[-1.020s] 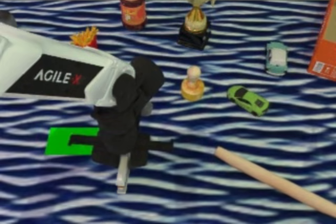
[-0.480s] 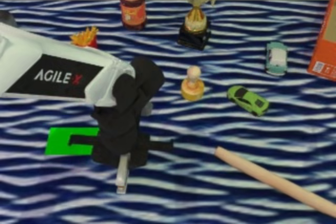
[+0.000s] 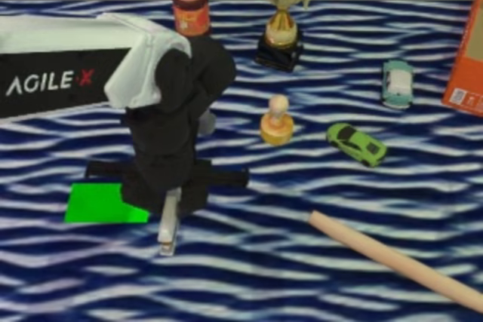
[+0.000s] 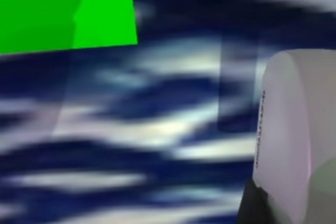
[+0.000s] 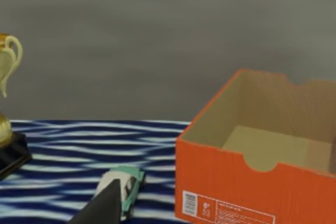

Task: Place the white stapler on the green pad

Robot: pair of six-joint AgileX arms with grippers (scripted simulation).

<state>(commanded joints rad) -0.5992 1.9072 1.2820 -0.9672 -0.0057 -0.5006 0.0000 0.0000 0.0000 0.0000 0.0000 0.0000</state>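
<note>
The white stapler (image 3: 167, 225) juts out below my left gripper (image 3: 172, 200), which is shut on it; its darker metal end points to the table's near edge. Just to its left, the green pad (image 3: 102, 203) lies flat on the blue wavy cloth, partly under the gripper's black body. In the left wrist view the stapler (image 4: 294, 140) fills one side and the green pad (image 4: 58, 9) shows in a corner, the two apart. My right gripper (image 5: 105, 208) is parked out of the top view.
At the back stand a red-lidded jar (image 3: 189, 5) and a gold trophy (image 3: 283, 5). A wooden stamp (image 3: 277, 120), a lime-green car (image 3: 356, 143), a teal car (image 3: 397, 83) and an orange box (image 3: 468, 58) lie to the right. A beige rod (image 3: 392, 260) lies front right.
My left arm has swung towards the back and left, and the stapler has gone with the gripper, ending closer to the green pad.
</note>
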